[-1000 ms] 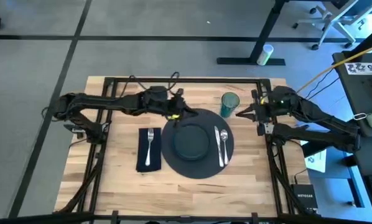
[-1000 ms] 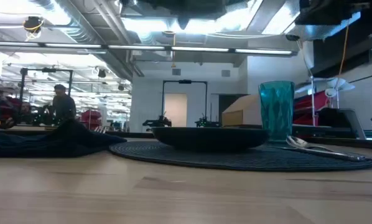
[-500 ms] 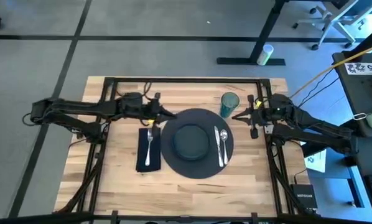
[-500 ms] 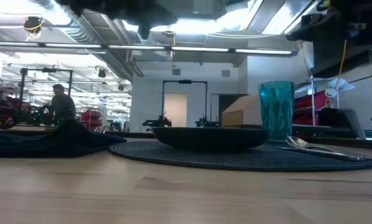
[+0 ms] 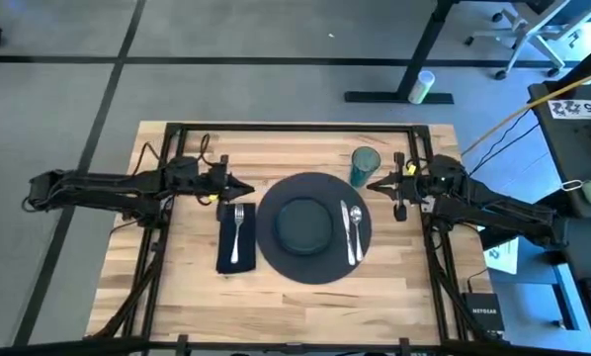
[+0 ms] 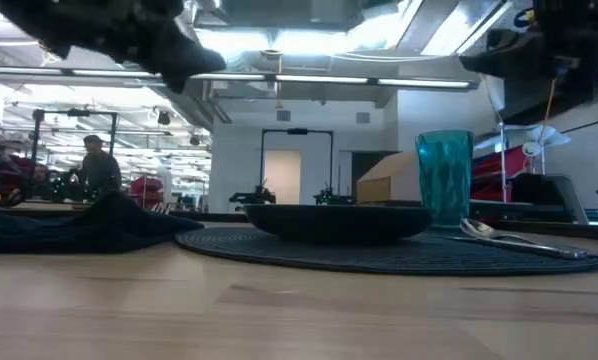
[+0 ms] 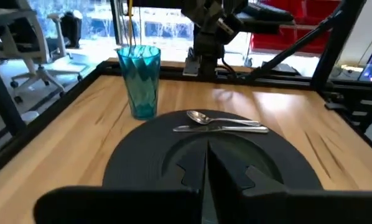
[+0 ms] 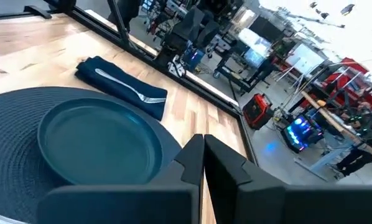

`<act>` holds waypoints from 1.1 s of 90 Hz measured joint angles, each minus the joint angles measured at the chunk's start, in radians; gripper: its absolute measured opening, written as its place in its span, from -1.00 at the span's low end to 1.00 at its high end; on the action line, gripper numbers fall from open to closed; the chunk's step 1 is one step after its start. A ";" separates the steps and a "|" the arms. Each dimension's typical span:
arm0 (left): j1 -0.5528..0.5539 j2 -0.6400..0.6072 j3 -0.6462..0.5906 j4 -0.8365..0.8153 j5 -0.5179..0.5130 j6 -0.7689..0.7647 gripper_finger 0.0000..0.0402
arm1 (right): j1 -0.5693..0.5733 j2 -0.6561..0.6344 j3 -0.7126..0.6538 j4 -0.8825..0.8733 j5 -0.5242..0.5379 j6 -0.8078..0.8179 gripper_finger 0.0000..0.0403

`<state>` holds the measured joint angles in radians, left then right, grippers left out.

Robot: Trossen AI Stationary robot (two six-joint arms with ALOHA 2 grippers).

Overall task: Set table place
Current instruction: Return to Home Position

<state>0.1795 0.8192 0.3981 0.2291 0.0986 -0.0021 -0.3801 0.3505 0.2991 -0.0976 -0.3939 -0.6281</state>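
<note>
The left gripper (image 5: 242, 189) hangs above the table (image 5: 192, 287), at the far end of the navy napkin (image 5: 234, 247). Its 2 fingers are clenched together on nothing, and its wrist view shows only a thin seam between them. The right gripper (image 5: 374, 185) is also pressed closed and empty. From above, its tip shows just beside the teal cup (image 5: 365, 164), and the low view has both arms raised clear of the setting.

The round charger (image 5: 313, 265) lies at the table's middle with the dark plate (image 5: 305, 225) centred on it. The knife (image 5: 348, 239) and spoon (image 5: 356, 218) lie side by side on the charger's right part, the spoon on the outside. The fork (image 5: 236, 229) rests along the napkin, just left of the charger. The cup stands upright off the charger's far right edge. In the room beyond the table, 1 person (image 6: 100, 166) is visible.
</note>
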 joint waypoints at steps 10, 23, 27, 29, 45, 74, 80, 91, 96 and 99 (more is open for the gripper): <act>0.000 -0.052 -0.046 -0.001 0.000 -0.017 -1.00 | 0.000 -0.057 -0.037 0.003 0.022 0.004 -1.00; 0.000 -0.113 -0.102 -0.001 0.000 -0.018 -1.00 | 0.000 -0.142 -0.094 0.038 0.051 0.025 -1.00; 0.000 -0.135 -0.122 -0.002 -0.001 -0.020 -1.00 | 0.000 -0.168 -0.110 0.055 0.051 0.033 -1.00; 0.000 -0.145 -0.131 -0.002 -0.001 -0.024 -1.00 | 0.000 -0.182 -0.119 0.057 0.052 0.040 -1.00; 0.000 -0.243 -0.195 -0.002 -0.005 -0.069 -1.00 | 0.000 -0.303 -0.176 0.051 0.083 0.101 -1.00; 0.001 -0.425 -0.269 -0.021 -0.007 -0.118 -1.00 | 0.000 -0.347 -0.254 0.131 0.243 0.157 -1.00; 0.001 -0.456 -0.282 -0.046 -0.010 -0.136 -1.00 | 0.000 -0.346 -0.286 0.218 0.251 0.167 -1.00; 0.001 -0.501 -0.308 -0.045 -0.021 -0.155 -1.00 | 0.001 -0.347 -0.292 0.254 0.274 0.180 -1.00; 0.001 -0.520 -0.322 -0.047 -0.035 -0.157 -1.00 | 0.001 -0.346 -0.292 0.255 0.273 0.179 -1.00; 0.001 -0.527 -0.329 -0.046 -0.040 -0.158 -1.00 | 0.001 -0.346 -0.292 0.255 0.274 0.179 -1.00</act>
<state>0.1806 0.2917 0.0693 0.1833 0.0586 -0.1604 -0.3790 0.0040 0.0074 0.1571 -0.1201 -0.4496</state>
